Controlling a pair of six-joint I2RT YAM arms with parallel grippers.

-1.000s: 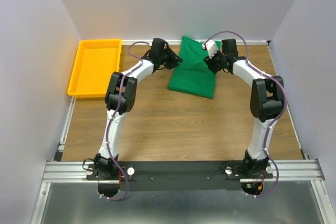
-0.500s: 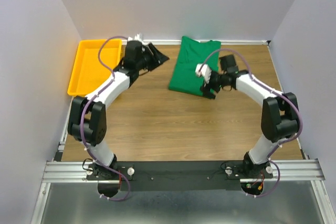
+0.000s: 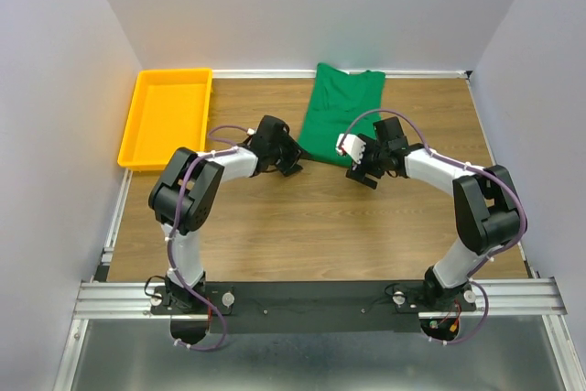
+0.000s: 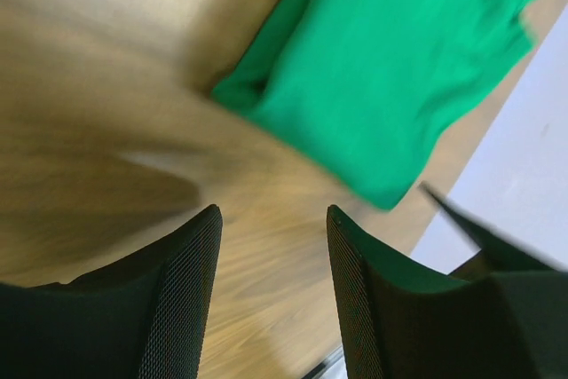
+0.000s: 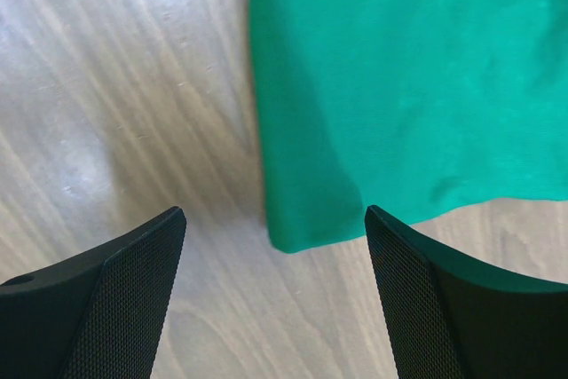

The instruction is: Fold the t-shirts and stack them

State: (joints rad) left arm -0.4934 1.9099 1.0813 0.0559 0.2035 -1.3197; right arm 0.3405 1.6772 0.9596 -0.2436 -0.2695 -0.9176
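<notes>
A: Pincers?

B: Right pincer (image 5: 275,212) is spread wide and holds nothing. It hangs right over the near right corner of the green t-shirt (image 5: 399,68). Left pincer (image 4: 272,212) is parted less, also empty, over bare tabletop (image 3: 275,217) just short of the near left corner. Can't tell if either one brushes the cloth.

A: Shirt position?

B: Far middle of the tabletop. It lies flat as a narrow strip, collar end toward the back wall. Yellow tray (image 3: 131,125) is well apart on the left.

A: Step?

B: My read is fold the near hem up toward the collar. One pincer per near corner. Left needs to move in over the cloth first. Pinch every layer, lift low, carry both corners together and level. Otherwise the strip skews or a layer drops out.
</notes>
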